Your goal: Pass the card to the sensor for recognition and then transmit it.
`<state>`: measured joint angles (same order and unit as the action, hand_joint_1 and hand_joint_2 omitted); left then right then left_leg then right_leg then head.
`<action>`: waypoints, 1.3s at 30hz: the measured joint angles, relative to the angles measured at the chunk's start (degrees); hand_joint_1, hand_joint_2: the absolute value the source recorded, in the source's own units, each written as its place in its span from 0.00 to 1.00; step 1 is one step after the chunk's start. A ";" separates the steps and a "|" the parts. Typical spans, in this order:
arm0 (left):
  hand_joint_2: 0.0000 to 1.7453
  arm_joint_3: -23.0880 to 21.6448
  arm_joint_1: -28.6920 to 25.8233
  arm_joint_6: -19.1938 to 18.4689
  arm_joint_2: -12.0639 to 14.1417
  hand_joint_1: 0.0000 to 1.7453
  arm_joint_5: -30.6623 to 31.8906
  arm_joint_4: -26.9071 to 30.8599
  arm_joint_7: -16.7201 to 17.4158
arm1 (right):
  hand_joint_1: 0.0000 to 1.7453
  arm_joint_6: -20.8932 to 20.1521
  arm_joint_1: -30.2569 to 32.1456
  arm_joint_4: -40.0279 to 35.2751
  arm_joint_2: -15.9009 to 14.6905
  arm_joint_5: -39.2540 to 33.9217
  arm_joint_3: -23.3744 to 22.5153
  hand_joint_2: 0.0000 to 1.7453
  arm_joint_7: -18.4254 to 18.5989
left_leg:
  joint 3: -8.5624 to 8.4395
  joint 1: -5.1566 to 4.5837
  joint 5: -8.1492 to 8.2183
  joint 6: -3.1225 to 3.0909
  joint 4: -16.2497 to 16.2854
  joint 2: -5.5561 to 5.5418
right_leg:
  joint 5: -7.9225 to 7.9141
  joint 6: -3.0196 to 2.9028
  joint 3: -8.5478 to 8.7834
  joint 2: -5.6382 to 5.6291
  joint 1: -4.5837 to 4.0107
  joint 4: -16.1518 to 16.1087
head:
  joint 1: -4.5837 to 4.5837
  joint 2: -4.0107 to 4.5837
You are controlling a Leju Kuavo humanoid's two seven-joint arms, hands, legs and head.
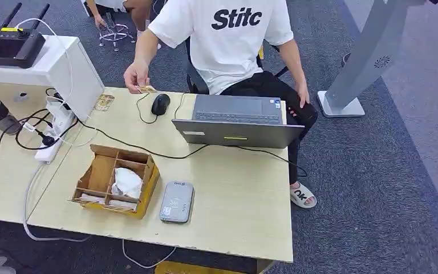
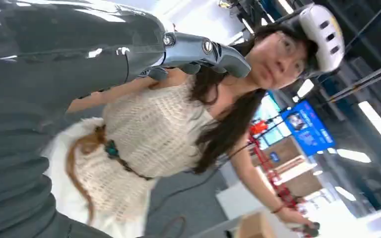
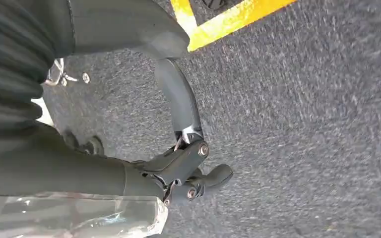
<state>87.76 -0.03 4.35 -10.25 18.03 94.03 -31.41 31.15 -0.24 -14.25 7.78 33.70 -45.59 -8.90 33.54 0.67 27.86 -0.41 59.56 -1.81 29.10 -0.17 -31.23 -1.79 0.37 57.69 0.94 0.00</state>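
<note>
Hand on our left (image 2: 198,52) and right hand (image 3: 188,173) hang spread and empty; the card (image 1: 146,89) is at the table's far edge in a person's hand (image 1: 137,76); reaching risks collision or fumbling before the sensor (image 1: 177,202).

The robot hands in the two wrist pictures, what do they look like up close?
The left robot hand has a dark grey ribbed cover, a glossy dark shell and a thick grey thumb with round silver screw heads. The right robot hand has the same grey ribbed cover and dark, slender jointed fingers with small silver pivots at the joints. Neither shows any markings.
</note>
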 joint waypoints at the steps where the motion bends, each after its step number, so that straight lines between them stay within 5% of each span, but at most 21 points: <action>1: 1.00 0.00 0.07 -1.42 0.63 0.00 -0.22 0.64 0.22 | 0.00 -0.04 -0.09 0.00 0.00 0.53 -0.02 1.00 0.37 | -0.01 0.00 0.00 0.00 0.00 -0.01 | 0.00 0.00 -0.01 0.00 0.00 0.00 | -0.02 0.00; 6: 1.00 0.00 0.62 -5.15 4.42 0.00 3.02 1.01 2.43 | 0.00 -0.35 -0.62 0.02 0.00 2.41 -0.15 1.00 1.55 | 0.00 0.02 -0.01 0.02 -0.01 0.01 | 0.00 0.00 -0.02 -0.01 -0.01 0.01 | 0.00 0.00; 20: 1.00 -3.00 1.47 -5.19 12.85 0.00 8.90 -2.27 1.36 | 0.00 -1.42 -1.43 0.02 -0.02 5.55 -0.17 1.00 2.54 | -0.05 0.01 -0.02 0.03 0.00 0.00 | 0.00 0.00 -0.12 -0.01 0.00 0.00 | -0.02 0.00; 24: 1.00 -11.63 1.25 2.56 14.05 0.00 8.86 -2.49 4.54 | 0.00 -2.34 -1.65 0.02 -0.07 6.90 -0.61 1.00 3.52 | -0.07 0.02 -0.07 0.07 0.00 -0.03 | -0.02 -0.02 -0.09 0.02 0.00 0.00 | -0.04 0.00; 29: 1.00 -28.65 0.35 14.81 17.11 0.00 6.65 -3.45 10.54 | 0.00 -3.17 -1.99 0.02 -0.09 9.18 -1.29 1.00 4.11 | -0.07 0.02 -0.10 0.08 0.00 -0.04 | -0.06 -0.07 -0.04 0.05 -0.01 0.01 | 0.00 0.00; 32: 1.00 -35.57 0.28 16.35 18.36 0.00 6.65 -3.93 11.45 | 0.00 -3.19 -2.20 0.02 -0.09 9.53 -1.38 1.00 4.26 | -0.06 0.02 -0.11 0.10 0.00 0.00 | -0.12 -0.14 0.02 0.00 -0.01 0.04 | 0.00 0.00; 39: 1.00 -43.30 0.04 17.82 20.35 0.00 7.06 -4.92 12.59 | 0.00 -3.19 -2.28 0.02 -0.09 10.23 -1.68 1.00 4.07 | -0.04 0.01 -0.10 0.10 0.01 0.04 | -0.11 -0.14 -0.15 -0.03 0.00 0.02 | -0.02 0.00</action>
<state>44.45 0.01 22.16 10.10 25.09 89.11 -18.82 27.95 -2.52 -14.23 7.69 43.93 -47.28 -4.83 33.50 0.68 27.76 -0.30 59.57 -1.77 28.99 -0.31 -31.38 -1.82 0.37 57.71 0.92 0.00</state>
